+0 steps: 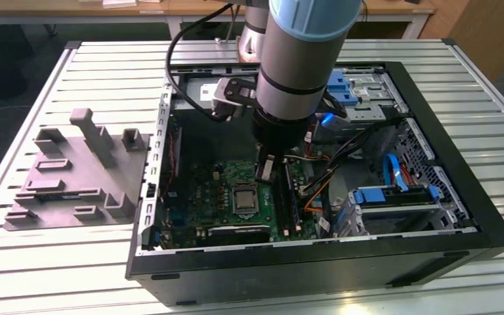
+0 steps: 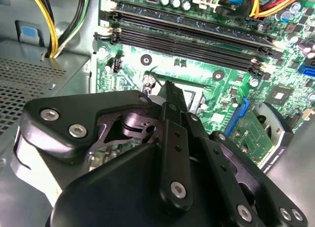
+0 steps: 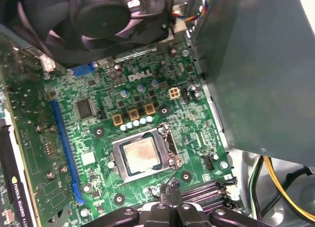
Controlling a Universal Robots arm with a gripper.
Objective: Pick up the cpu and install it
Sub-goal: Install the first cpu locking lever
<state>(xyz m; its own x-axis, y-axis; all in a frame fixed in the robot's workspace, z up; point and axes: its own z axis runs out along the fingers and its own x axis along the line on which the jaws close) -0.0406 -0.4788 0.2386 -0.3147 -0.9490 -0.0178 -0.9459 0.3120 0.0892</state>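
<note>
The cpu (image 3: 141, 154), a small square chip with a dull silver top, lies flat inside the metal socket frame (image 3: 170, 147) of the green motherboard (image 3: 98, 133). In the exterior view the cpu (image 1: 245, 199) sits in the middle of the board inside the open computer case. My gripper (image 1: 265, 174) hangs just behind the socket, a little above the board. Its fingers (image 3: 170, 188) are shut together with nothing between them, and the tips sit beside the socket's edge, apart from the chip. In the second wrist view my gripper (image 2: 170, 89) covers most of the socket.
A grey moulded fixture (image 1: 68, 177) with upright posts stands on the slatted table at the exterior view's left. Black memory slots (image 2: 197, 35), a case fan (image 3: 113, 10), coloured cables (image 1: 317, 187) and blue drive caddies (image 1: 392, 193) crowd the case around the board.
</note>
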